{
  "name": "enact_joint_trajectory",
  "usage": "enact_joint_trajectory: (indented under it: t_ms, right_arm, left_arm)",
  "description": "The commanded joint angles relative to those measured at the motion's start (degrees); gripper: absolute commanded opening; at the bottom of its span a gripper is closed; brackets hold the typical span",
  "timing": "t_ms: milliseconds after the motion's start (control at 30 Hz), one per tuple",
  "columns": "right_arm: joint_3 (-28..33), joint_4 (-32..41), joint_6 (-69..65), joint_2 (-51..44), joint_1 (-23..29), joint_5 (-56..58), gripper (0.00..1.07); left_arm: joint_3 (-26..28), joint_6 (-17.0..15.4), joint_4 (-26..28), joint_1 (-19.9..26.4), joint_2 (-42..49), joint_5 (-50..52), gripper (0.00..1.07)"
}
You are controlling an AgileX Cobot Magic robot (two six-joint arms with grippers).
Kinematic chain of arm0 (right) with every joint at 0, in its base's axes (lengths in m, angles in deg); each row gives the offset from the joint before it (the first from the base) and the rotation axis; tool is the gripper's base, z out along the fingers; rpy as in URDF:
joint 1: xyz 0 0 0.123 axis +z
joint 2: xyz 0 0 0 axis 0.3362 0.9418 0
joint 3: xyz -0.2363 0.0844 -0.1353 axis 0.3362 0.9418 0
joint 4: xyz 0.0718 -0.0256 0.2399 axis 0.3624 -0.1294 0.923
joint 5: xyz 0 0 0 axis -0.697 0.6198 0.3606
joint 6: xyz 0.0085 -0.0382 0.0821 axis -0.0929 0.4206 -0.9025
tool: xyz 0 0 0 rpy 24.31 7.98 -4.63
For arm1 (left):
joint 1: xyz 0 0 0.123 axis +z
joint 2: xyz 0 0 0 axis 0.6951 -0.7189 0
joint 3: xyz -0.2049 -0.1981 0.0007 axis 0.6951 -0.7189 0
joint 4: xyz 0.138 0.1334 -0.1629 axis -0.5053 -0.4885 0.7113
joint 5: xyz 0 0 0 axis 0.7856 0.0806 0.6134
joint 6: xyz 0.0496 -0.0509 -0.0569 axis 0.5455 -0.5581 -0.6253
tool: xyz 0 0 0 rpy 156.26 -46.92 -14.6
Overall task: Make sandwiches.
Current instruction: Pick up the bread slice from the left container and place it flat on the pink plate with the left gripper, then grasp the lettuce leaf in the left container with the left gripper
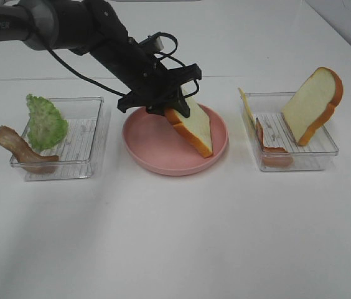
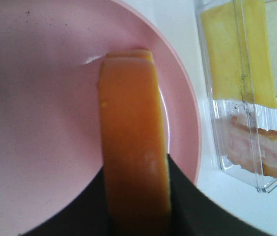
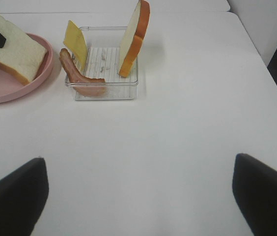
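My left gripper [image 1: 175, 109] is shut on a white bread slice with orange-brown crust [image 1: 194, 128]. It holds the slice tilted over the round pink plate [image 1: 150, 156], lower corner at the plate's right side. The left wrist view shows the crust [image 2: 133, 147] between the dark fingers [image 2: 187, 206]. A second bread slice [image 1: 312, 106] leans in the right clear tray [image 1: 312, 156] with a yellow cheese square [image 1: 245, 106] and a bacon strip [image 1: 269, 146]. Green lettuce [image 1: 45, 121] and another bacon strip [image 1: 20, 149] sit in the left tray [image 1: 82, 143]. My right gripper [image 3: 138, 196] is open and empty above bare table.
The right wrist view shows the right tray [image 3: 104, 91] ahead, with the bread [image 3: 134, 39], cheese [image 3: 75, 42] and bacon [image 3: 79, 73], and the plate [image 3: 11, 88] beside it. The table's right edge [image 3: 261, 54] is near.
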Motion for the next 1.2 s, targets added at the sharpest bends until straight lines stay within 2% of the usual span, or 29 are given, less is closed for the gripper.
enact_joint_trajectory:
  t_ms: [33,200,267,300,333,367,400,433,467,500,533,567,600,833,900,933,1000,1200]
  right_arm:
    - [0.17,-0.34,-0.4,-0.74,0.06,-0.34,0.94]
    - [0.17,-0.34,-0.4,-0.74,0.06,-0.34,0.94]
    - [0.17,-0.34,-0.4,-0.74,0.06,-0.34,0.94]
    - [0.17,-0.34,-0.4,-0.74,0.06,-0.34,0.94]
    - [0.17,-0.34,-0.4,-0.74,0.06,-0.34,0.94]
    - [0.17,-0.34,-0.4,-0.74,0.06,-0.34,0.94]
    - [0.17,-0.34,-0.4,-0.74,0.06,-0.34,0.94]
    - [0.17,-0.34,-0.4,-0.74,0.06,-0.34,0.94]
    - [0.17,-0.34,-0.4,-0.74,0.06,-0.34,0.94]
    - [0.17,-0.34,-0.4,-0.74,0.06,-0.34,0.94]
    - [0.17,-0.34,-0.4,-0.74,0.06,-0.34,0.94]
    - [0.17,-0.34,-0.4,-0.74,0.06,-0.34,0.94]
    - [0.17,-0.34,-0.4,-0.74,0.06,-0.34,0.94]
    - [0.17,-0.34,-0.4,-0.74,0.06,-0.34,0.94]
    - [0.17,-0.34,-0.4,-0.74,0.06,-0.34,0.94]
    - [0.17,-0.34,-0.4,-0.74,0.06,-0.34,0.94]
    - [0.17,-0.34,-0.4,-0.74,0.06,-0.34,0.94]
    - [0.17,-0.34,-0.4,-0.74,0.06,-0.34,0.94]
  left_arm:
    - [-0.06,-0.57,-0.29,-0.86,-1.15,0.4,0.0]
    - [-0.06,-0.57,-0.8,-0.86,-1.32,0.23,0.03]
    - [-0.06,-0.52,-1.26,-0.86,-1.32,-0.97,0.16]
    - [-0.06,-0.52,-1.26,-0.86,-1.32,-0.97,0.16]
    - [-0.06,-0.52,-1.83,-0.86,-1.32,-1.6,0.27]
    - [-0.06,-0.52,-1.83,-0.86,-1.32,-1.6,0.27]
    - [-0.06,-0.52,-2.23,-0.86,-1.2,-1.95,0.35]
    - [-0.06,-0.57,-3.78,-0.86,-1.03,-2.41,0.53]
    - [-0.06,-0.57,-3.78,-0.86,-1.03,-2.41,0.53]
    - [0.0,-0.86,-6.02,-0.86,-0.86,-2.58,0.66]
    - [0.0,-0.97,-7.16,-0.86,-0.57,-2.64,0.72]
    - [0.0,-0.97,-7.16,-0.86,-0.57,-2.64,0.72]
    - [0.0,-0.97,-8.77,-0.86,-0.11,-3.15,0.78]
    - [0.17,-1.6,-15.36,-0.86,2.01,-6.47,0.8]
    - [0.23,-2.98,-19.94,-0.86,3.09,-9.85,0.8]
    - [0.23,-2.98,-19.94,-0.86,3.09,-9.85,0.8]
    - [0.8,-5.21,-26.64,-0.86,5.9,-14.27,0.8]
    - [0.8,-4.76,-30.37,-0.86,9.8,-19.08,0.8]
